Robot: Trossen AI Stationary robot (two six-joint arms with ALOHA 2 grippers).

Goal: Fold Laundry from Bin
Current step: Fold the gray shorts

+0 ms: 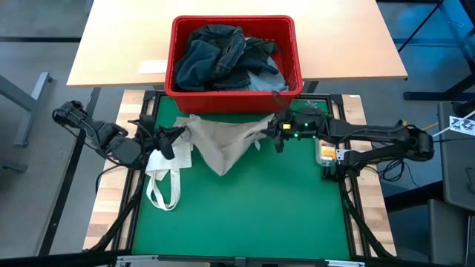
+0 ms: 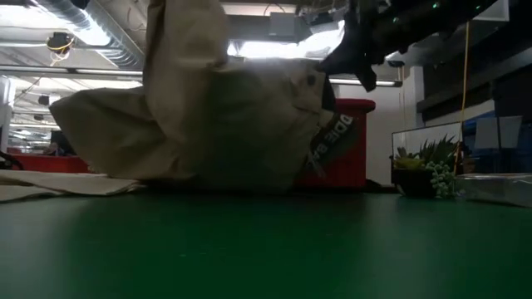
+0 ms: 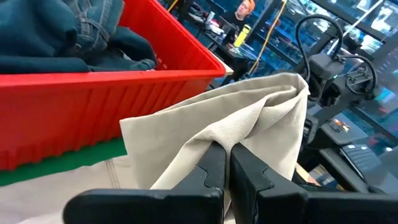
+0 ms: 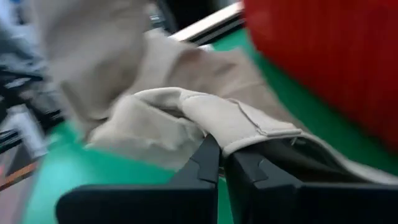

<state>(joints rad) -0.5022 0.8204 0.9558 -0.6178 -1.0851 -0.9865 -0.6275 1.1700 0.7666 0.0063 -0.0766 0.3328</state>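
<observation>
High view first: both arms have hold of the beige trousers [image 1: 223,144], which hang stretched between them just in front of the bin [image 1: 233,98], with the loose middle sagging down to a point on the green tabletop [image 1: 245,215]. The left tool [image 1: 176,139] has its fingers pressed together on one end of the cloth; the left wrist view shows the fabric bunched right at those closed tips. The right tool [image 1: 276,133] pinches the other end, and the right wrist view shows a seamed edge of the trousers caught at its tips, the jaws all but shut. From the low view the garment stands lifted off the mat as a draped hump, only its lower folds resting there.

The rest of the laundry [image 1: 223,55], mostly dark and lighter denim, sits heaped in the red crate on the far side. A white tote bag [image 1: 167,178] lies on the mat near the left arm, its straps trailing toward the front.

To my eye this is the spreading step: one piece is out, gripped at two ends, not yet laid flat. What comes next seems to call for drawing the two ends apart and lowering them evenly onto open mat, clear of the tote, so the cloth lands smooth enough to fold.
</observation>
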